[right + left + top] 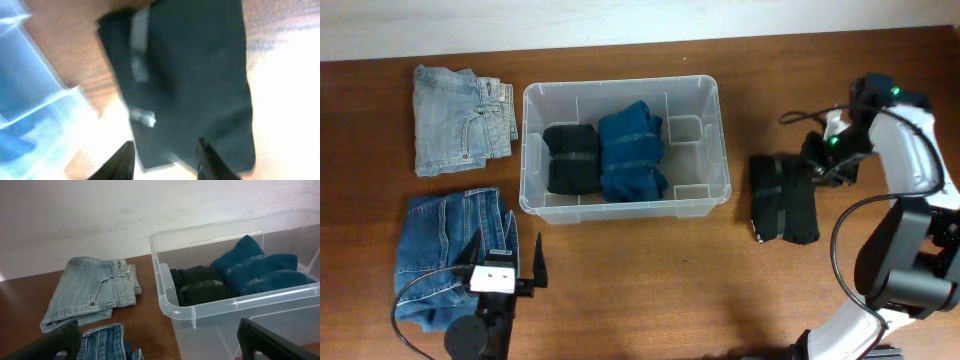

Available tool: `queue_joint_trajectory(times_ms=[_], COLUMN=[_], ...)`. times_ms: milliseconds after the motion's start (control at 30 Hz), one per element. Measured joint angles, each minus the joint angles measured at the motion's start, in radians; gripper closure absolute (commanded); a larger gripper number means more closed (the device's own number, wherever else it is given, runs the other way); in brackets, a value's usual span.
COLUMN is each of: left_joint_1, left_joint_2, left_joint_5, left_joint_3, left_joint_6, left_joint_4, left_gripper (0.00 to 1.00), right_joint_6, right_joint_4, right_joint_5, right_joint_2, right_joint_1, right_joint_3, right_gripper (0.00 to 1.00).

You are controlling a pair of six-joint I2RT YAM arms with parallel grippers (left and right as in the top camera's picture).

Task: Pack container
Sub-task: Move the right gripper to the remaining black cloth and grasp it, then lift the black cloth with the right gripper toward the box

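The clear plastic container [622, 87] stands mid-table and holds a folded black garment [570, 158] beside a folded teal garment [632, 155]. Both show in the left wrist view, black [200, 282] and teal [260, 270], behind the container's rim [169, 305]. Another folded black garment [783, 198] lies on the table right of the container. My right gripper [828, 160] hovers at its far right edge. In the right wrist view its fingers [165, 162] are open over that garment [195, 75]. My left gripper [507, 262] is open and empty over dark blue jeans [450, 255].
Folded light-blue jeans [460, 120] lie at the back left, also in the left wrist view [92, 292]. The dark blue jeans' edge [105, 342] shows between the left fingers [160, 350]. A corner of the container [30, 100] sits left of the right gripper.
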Motion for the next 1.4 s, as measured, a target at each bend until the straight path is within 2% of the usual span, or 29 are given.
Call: queue_joint_trajectory(times_ms=[67, 100, 267, 400, 700, 1267, 1300, 1333, 1400], left_joint_1=[0.000, 0.000, 0.000, 0.000, 0.000, 0.000, 0.000, 0.000, 0.000], left_joint_2=[0.000, 0.000, 0.000, 0.000, 0.000, 0.000, 0.000, 0.000, 0.000], left_joint_5=[0.000, 0.000, 0.000, 0.000, 0.000, 0.000, 0.000, 0.000, 0.000], left_joint_3=[0.000, 0.000, 0.000, 0.000, 0.000, 0.000, 0.000, 0.000, 0.000], left_joint_6=[0.000, 0.000, 0.000, 0.000, 0.000, 0.000, 0.000, 0.000, 0.000], left_joint_4=[0.000, 0.000, 0.000, 0.000, 0.000, 0.000, 0.000, 0.000, 0.000], left_gripper=[0.01, 0.01, 0.01, 0.01, 0.01, 0.01, 0.01, 0.00, 0.01], right_joint_6=[-0.004, -0.005, -0.074, -0.169, -0.304, -0.373, -0.374, -0.376, -0.383], right_joint_4=[-0.042, -0.054, -0.095, -0.062, 0.121, 0.171, 0.172, 0.172, 0.175], right_joint_5=[0.000, 0.009, 0.145, 0.200, 0.150, 0.039, 0.036, 0.033, 0.025], right_joint_2=[0.000, 0.000, 0.000, 0.000, 0.005, 0.100, 0.100, 0.100, 0.101], right_joint_1=[0.000, 0.000, 0.000, -0.001, -0.001, -0.001, -0.001, -0.001, -0.002], right_joint_3=[0.066, 0.089, 0.119, 0.034, -0.200, -0.215, -0.215, -0.215, -0.215], right_gripper=[0.53, 0.41, 0.23, 0.00, 0.01, 0.00, 0.02, 0.08, 0.27])
